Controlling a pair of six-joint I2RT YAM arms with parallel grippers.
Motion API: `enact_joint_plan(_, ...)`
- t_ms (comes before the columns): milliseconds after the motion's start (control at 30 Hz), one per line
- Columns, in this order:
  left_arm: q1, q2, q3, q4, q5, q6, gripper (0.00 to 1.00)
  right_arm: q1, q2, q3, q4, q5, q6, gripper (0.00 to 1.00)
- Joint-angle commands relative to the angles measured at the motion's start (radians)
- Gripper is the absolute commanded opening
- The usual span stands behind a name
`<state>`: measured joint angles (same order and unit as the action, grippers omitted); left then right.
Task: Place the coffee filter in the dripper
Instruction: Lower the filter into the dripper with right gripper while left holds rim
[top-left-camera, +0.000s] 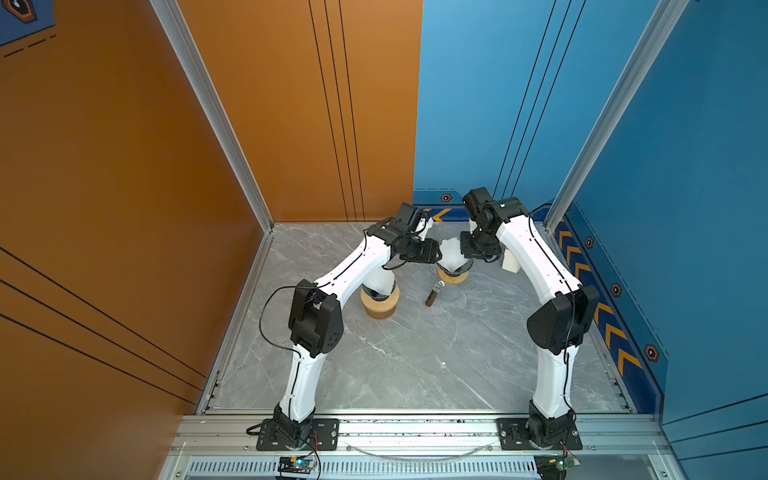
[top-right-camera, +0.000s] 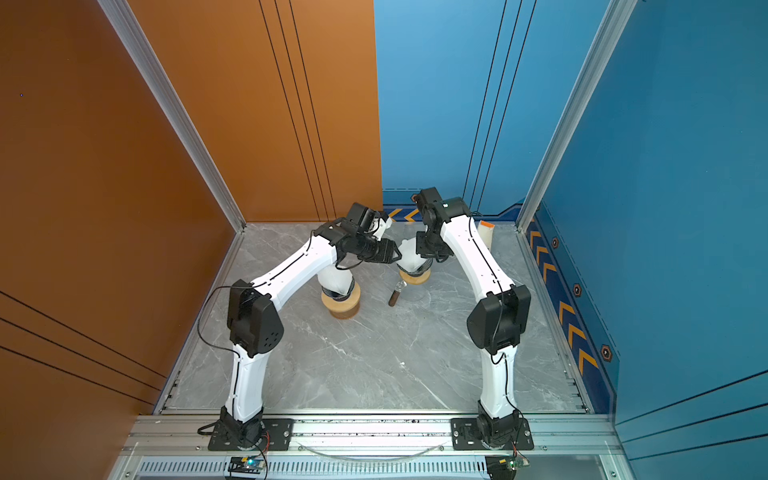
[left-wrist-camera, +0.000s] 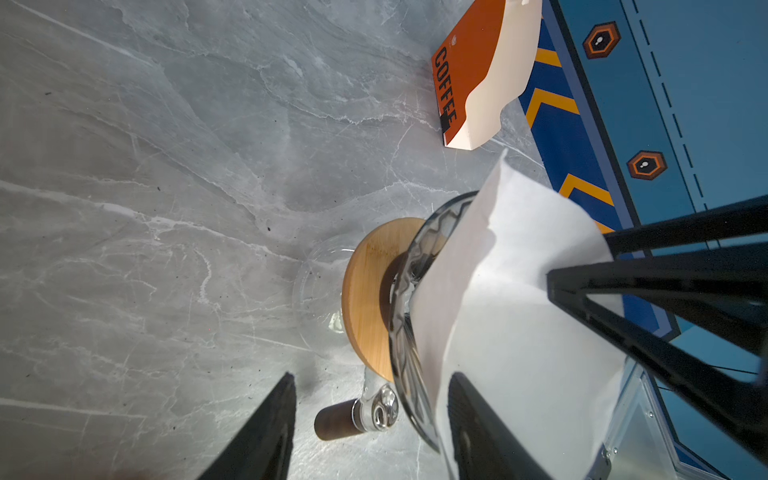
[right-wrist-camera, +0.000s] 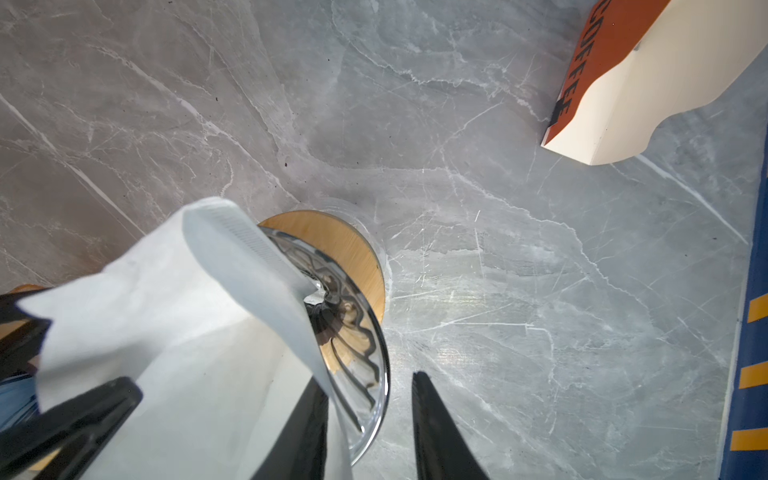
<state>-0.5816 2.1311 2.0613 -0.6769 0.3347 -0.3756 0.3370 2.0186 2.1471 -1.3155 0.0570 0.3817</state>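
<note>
The white paper coffee filter (left-wrist-camera: 511, 291) (right-wrist-camera: 174, 332) sits in the glass dripper (left-wrist-camera: 409, 291) (right-wrist-camera: 353, 340), which stands on a round wooden base (top-left-camera: 453, 275) at the back middle of the table. My left gripper (left-wrist-camera: 374, 376) is open and straddles the dripper's rim, one finger inside the filter and one outside. On the opposite side my right gripper (right-wrist-camera: 368, 378) is open too. One of its fingers lies against the filter's inner wall, the other stands outside the glass rim with a gap. In both top views the filter (top-left-camera: 451, 251) (top-right-camera: 409, 254) shows between the two wrists.
The brown handle of the clear glass server under the dripper sticks out just in front of it. An orange and cream coffee box (left-wrist-camera: 478, 79) (right-wrist-camera: 623, 83) stands near the back right wall. A second wooden-based cone with white paper (top-left-camera: 380, 301) stands under the left arm.
</note>
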Motion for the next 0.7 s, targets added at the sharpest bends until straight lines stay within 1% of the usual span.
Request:
enact_joint_plan(0, -0.003, 0.033, 0.043, -0.009, 0.033, -0.018, 0.58, -0.023, -0.057, -0.047, 0.025, -0.005, -0.006, 0.32)
enact_joint_plan(267, 0.0, 0.043, 0.048, -0.01, 0.034, -0.025, 0.55, -0.06, -0.085, -0.127, 0.101, -0.114, 0.014, 0.26)
enact_joint_plan(667, 0.004, 0.047, 0.049, -0.009, 0.037, -0.029, 0.52, -0.069, -0.075, -0.157, 0.133, -0.145, 0.019, 0.21)
